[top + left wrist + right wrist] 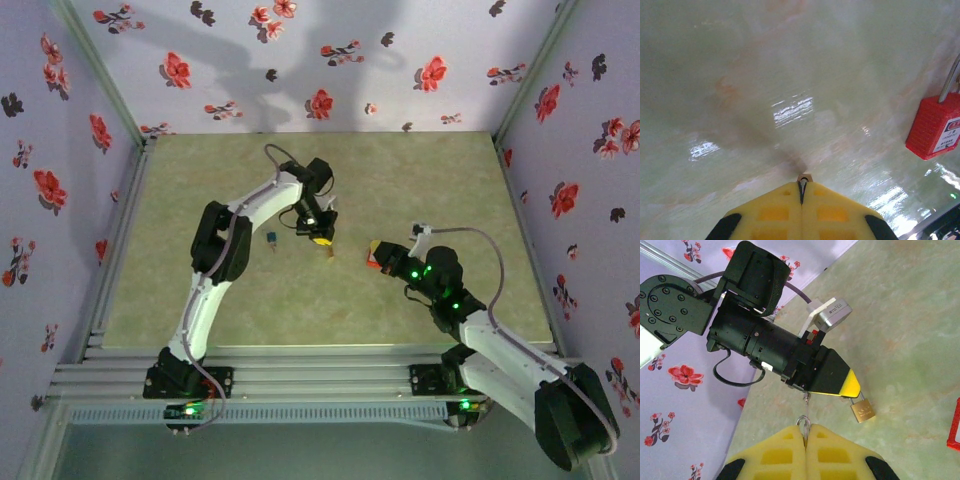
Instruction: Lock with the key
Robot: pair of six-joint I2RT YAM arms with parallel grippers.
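Left gripper [802, 184] jaws clamped on brass padlock [862, 410] at mid-table, its body hanging below the tips. Right gripper [804, 430] jaws together, pinching small metal ring [802, 421]. Red padlock [935, 127] lies just right; small blue object [270, 240] lies left.

Seeing left gripper [320, 238] over mid table [163, 286], yellow tips down, brass padlock [330, 252] just beside. Red padlock [372, 256] at right gripper [385, 259] tip. Small blue-green item [270, 239] lying apart.
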